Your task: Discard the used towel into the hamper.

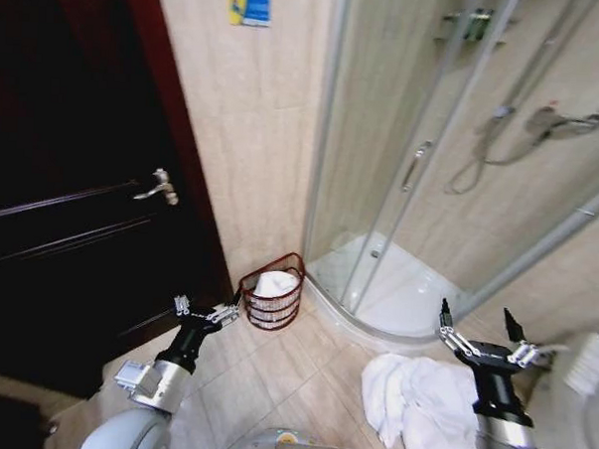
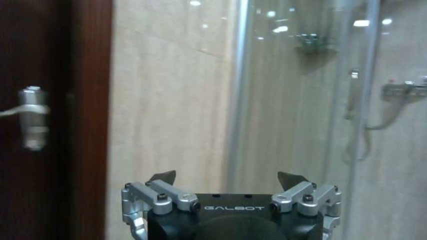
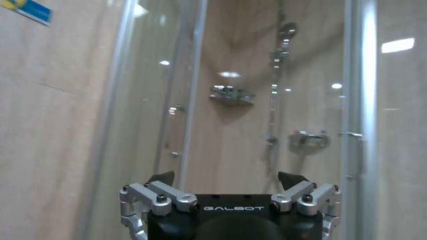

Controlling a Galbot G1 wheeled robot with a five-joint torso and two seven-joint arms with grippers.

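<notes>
The hamper, a small dark reddish-brown wire basket, stands on the floor against the tiled wall beside the shower. White cloth lies inside it. A crumpled white towel lies on the floor tiles at lower right, just left of my right arm. My left gripper hovers open a little left of the hamper, nothing between its fingers; in the left wrist view the left gripper faces the wall. My right gripper is open and empty above the towel's right side; in the right wrist view the right gripper faces the shower glass.
A dark wooden door with a metal handle fills the left. The curved glass shower enclosure and its white tray stand at right. A white fixture edge shows at far right. Bare floor tiles lie between the arms.
</notes>
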